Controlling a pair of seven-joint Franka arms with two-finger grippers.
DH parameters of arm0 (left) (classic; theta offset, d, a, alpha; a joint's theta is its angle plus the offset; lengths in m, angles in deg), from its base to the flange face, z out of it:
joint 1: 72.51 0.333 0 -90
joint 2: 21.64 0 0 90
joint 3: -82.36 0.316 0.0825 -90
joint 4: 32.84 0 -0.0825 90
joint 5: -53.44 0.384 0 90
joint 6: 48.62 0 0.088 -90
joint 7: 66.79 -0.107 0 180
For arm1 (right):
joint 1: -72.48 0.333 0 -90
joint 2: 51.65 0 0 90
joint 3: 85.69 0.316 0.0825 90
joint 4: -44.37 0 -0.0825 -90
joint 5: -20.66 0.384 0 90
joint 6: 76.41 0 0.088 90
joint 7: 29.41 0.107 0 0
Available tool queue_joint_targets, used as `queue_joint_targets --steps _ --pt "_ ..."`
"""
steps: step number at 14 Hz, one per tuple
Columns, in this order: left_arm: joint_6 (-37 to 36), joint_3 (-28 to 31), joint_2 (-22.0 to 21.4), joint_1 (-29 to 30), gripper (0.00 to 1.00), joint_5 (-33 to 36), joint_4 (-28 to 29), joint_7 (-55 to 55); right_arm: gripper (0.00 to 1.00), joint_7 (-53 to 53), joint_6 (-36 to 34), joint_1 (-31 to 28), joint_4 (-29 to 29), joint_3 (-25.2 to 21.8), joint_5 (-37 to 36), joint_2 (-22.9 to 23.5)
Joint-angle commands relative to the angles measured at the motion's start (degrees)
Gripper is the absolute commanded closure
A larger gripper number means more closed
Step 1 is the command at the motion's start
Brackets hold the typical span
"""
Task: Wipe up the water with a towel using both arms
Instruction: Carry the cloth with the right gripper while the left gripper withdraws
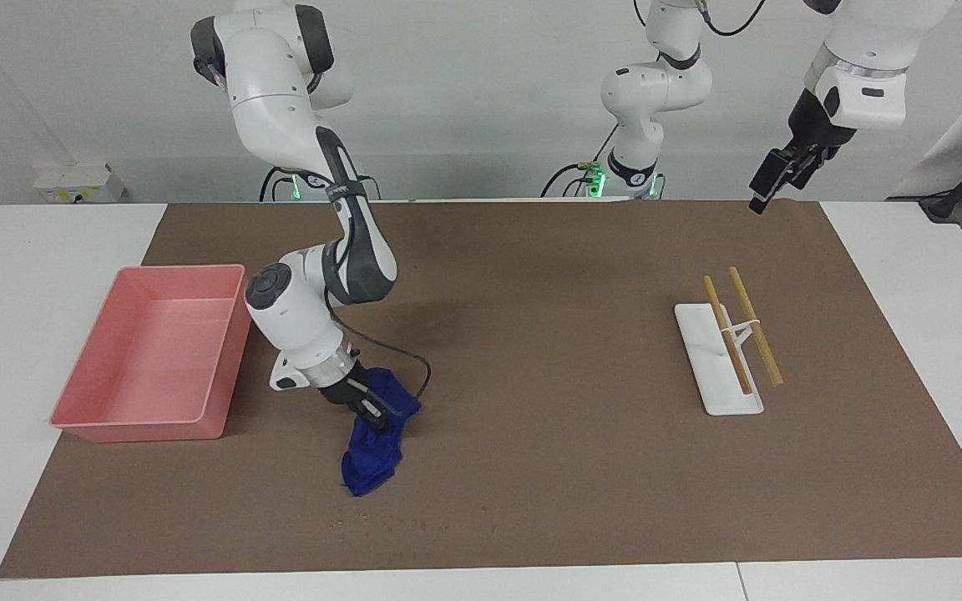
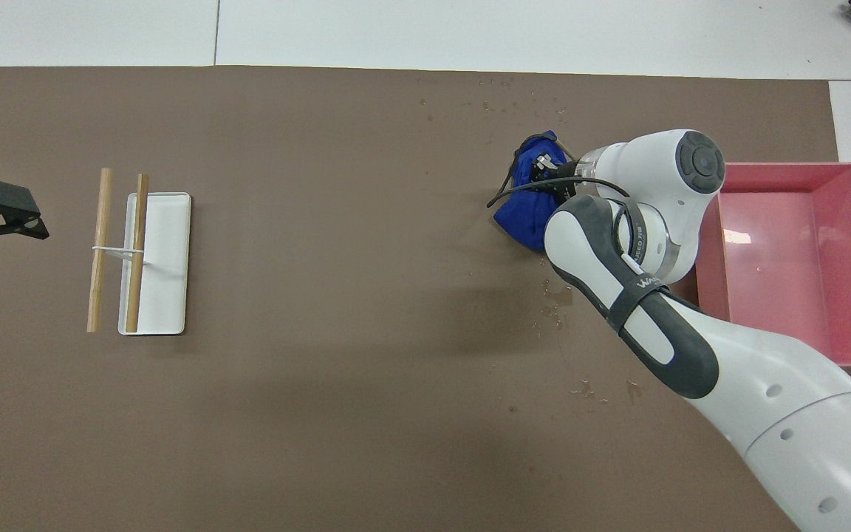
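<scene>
- Two arms here; the right hand (image 1: 372, 415) is clenched on a bunched blue towel (image 1: 374, 455), its lower end touching the brown mat (image 1: 548, 351) beside the pink tray (image 1: 151, 359).
- Water (image 1: 414, 524) droplets speckle the mat just past the towel, toward the desk edge farthest from the robots.
- Left hand (image 1: 769, 184) hangs released above the mat's corner, still moving and turning.

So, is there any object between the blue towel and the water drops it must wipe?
Nothing visible. The right gripper, shut on the bunched blue cloth towel, presses it on the brown mat. The water droplets lie just beside it, farther from the robots, bare mat between.
</scene>
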Motion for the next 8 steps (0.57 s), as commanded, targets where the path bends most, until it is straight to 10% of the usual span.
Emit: queue_joint_targets --steps 1,8 --pt "-0.1 1.8 -0.2 -1.3 0.0 1.4 1.2 -4.3 1.0 -1.3 -2.9 -0.2 -9.1 0.3 -1.3 -7.7" --pt "-1.9 6.1 1.4 -4.0 0.0 2.2 0.6 -14.0 1.0 -4.5 -6.5 -1.5 -22.9 0.3 -1.5 -17.1"
